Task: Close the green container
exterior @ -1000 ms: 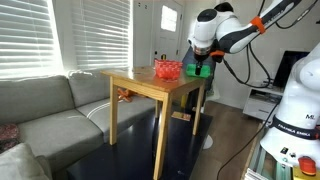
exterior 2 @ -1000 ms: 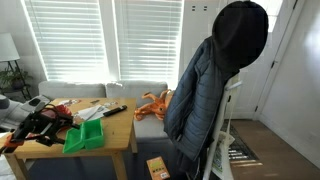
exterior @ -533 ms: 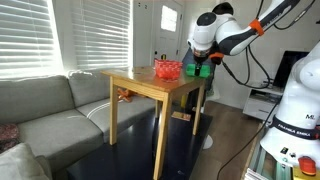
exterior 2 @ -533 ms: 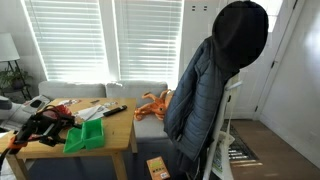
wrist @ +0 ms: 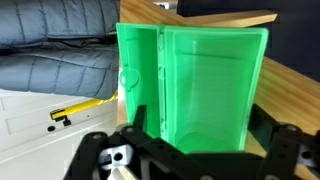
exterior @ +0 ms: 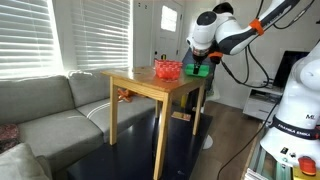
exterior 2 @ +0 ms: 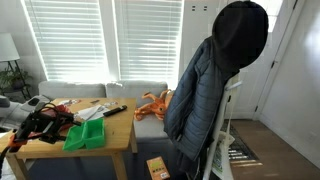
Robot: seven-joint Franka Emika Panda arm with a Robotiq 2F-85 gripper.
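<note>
**Q:** Reading the wrist view from left to right, what is shown?

**A:** At the left is the grey jacket (wrist: 50, 45). Next comes a yellow object (wrist: 85, 106), too small to name. Then the green container (wrist: 195, 75) lies open on the wooden table (wrist: 288, 95). Its two halves lie flat side by side, the narrower one on the left, joined along a seam.

**Q:** And the gripper?

**A:** The gripper (wrist: 200, 128) sits at the near edge of the container. Its fingers are spread wide and clamp nothing. The left fingertip (wrist: 139, 120) stands over the left half, and the right one is beside the container's right edge. Whether either touches the plastic cannot be told.

**Q:** Where on the table is the container?

**A:** In an exterior view the container (exterior: 200, 70) is at the table's right end, with the red bowl (exterior: 167, 69) just beside it on the left. In an exterior view from another side, the container (exterior 2: 85, 135) lies close to the near edge of the table.

**Q:** What could go wrong from here?

**A:** There are probably three risks.
- **Sliding off:** the box looks light and lies near an edge. A sideways push on one half may slide the whole box along, or off the table, instead of folding it.
- **No fold:** a finger that presses at the seam rather than under a half would get no fold at all.
- **Springing open:** a half that is swung over but not pressed down may spring open again. A wide sweep could also knock the bowl.
</note>
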